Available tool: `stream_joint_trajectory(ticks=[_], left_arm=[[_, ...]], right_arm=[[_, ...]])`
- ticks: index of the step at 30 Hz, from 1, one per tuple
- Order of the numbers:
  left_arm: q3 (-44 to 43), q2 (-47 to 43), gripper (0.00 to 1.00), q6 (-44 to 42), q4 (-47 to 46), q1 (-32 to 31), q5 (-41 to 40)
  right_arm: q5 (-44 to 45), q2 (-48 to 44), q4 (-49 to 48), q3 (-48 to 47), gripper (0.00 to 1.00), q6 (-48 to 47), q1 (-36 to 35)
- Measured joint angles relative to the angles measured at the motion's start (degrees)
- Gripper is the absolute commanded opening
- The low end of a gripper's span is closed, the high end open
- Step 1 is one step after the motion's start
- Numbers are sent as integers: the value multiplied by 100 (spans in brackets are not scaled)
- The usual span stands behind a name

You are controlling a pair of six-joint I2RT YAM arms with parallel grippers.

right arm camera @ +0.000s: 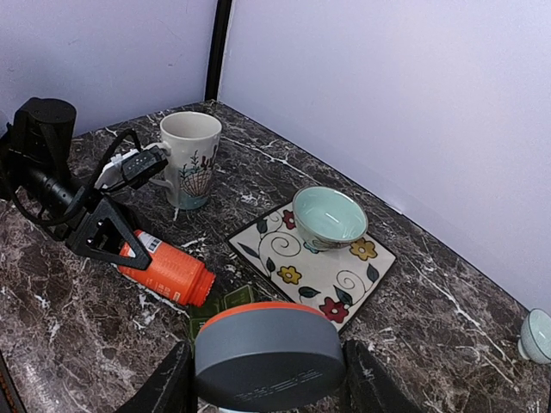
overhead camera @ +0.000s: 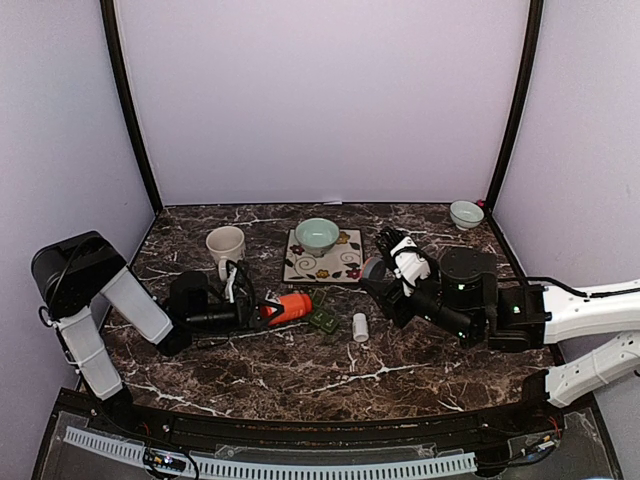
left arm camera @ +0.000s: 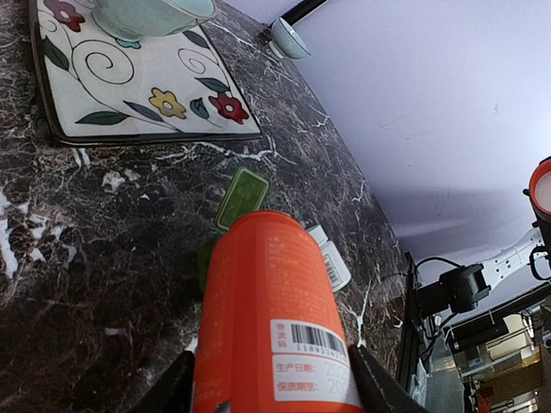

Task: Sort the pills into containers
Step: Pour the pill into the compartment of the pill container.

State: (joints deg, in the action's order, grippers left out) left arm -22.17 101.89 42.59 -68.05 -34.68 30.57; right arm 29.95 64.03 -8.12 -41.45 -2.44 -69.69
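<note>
Lying just in front of the flowered tile (overhead camera: 332,268), the dark green pill box (overhead camera: 322,320) sits right off the mouth of the orange bottle (overhead camera: 287,308), whose long axis points almost straight at it. The left gripper (overhead camera: 258,312) is clamped round the bottle's body, holding it on its side, so the left is the nearer arm. The right gripper (right arm camera: 267,385), off the tile's right edge, is closed on a round grey disc (right arm camera: 269,348) and stands farther from the box
</note>
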Motion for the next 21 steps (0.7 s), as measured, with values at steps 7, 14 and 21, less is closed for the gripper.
stream_joint_trajectory(ticks=[7,14,21], left_arm=[[-33,-149,0,-131,264,-94,-61],[-66,-234,0,-251,560,-243,-103],[-72,-372,0,-315,678,-247,-201]], right_arm=[[-17,7,2,0,19,4,0],[-22,7,4,0,19,24,2],[-44,7,20,-7,19,66,0]])
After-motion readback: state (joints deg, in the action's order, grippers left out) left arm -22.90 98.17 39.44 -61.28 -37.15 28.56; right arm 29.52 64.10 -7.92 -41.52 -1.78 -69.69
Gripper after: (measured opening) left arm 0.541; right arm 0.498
